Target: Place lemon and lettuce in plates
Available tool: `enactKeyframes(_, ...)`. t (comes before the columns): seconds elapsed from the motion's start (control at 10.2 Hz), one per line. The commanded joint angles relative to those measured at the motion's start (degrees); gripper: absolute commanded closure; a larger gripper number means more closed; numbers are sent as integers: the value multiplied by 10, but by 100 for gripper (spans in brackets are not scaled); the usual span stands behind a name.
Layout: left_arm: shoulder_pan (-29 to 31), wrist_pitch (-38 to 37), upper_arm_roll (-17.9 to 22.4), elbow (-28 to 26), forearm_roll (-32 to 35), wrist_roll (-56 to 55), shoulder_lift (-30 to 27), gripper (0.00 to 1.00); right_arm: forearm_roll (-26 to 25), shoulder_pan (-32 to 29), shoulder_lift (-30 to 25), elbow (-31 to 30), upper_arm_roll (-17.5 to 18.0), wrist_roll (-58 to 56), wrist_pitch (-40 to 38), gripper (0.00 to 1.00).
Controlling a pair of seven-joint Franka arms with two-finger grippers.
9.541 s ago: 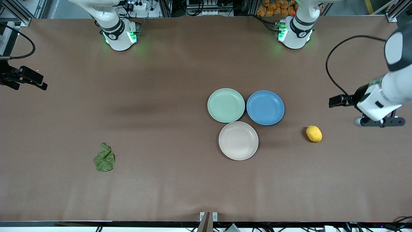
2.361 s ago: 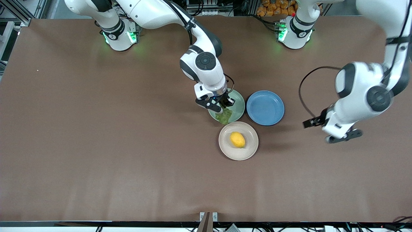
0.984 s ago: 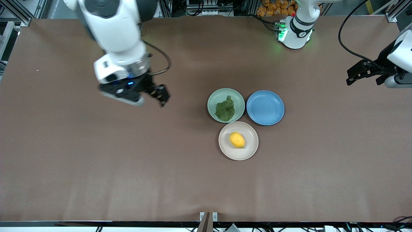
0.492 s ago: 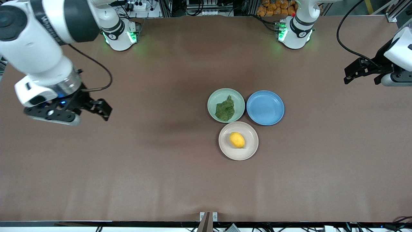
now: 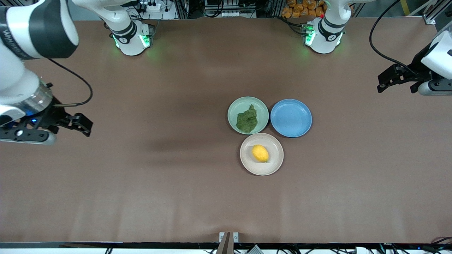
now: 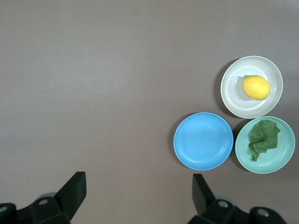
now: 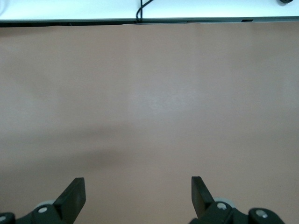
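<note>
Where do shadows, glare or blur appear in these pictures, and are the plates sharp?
Front view: even light, a soft dark shadow band on the table, green glow at both arm bases; the lettuce and lemon look sharp. Left wrist view: the blue plate is crisp, no glare. Right wrist view: bare table, a faint shadow, nothing blurred.

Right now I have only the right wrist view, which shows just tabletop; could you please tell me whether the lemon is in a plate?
Observer: Yes, the lemon lies in the cream plate.
Operator: Thank you. And the lettuce?
Observer: The lettuce lies in the mint green plate, beside the blue plate.
Operator: Where are the grippers?
Observer: The left gripper hangs open over the table toward the left arm's end, and the right gripper, also open, is over the right arm's end.
</note>
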Motion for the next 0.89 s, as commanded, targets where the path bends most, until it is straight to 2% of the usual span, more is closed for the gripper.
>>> enactKeyframes(0.0,4,-13,-2,15,-10,7,6,0,-1,-31,-18,-14,11,-43,-5,0)
enactKeyframes(0.39,6,-13,-2,15,-10,9,6,0,21,-35,-61,-13,4,-87,-73,0)
enactKeyframes(0.59,3,-13,-2,15,-10,7,6,0,75,-31,-73,-21,-43,-112,-67,0)
enactKeyframes(0.79,3,-13,-2,15,-10,6,6,0,81,-35,-71,-26,-55,-121,-66,0)
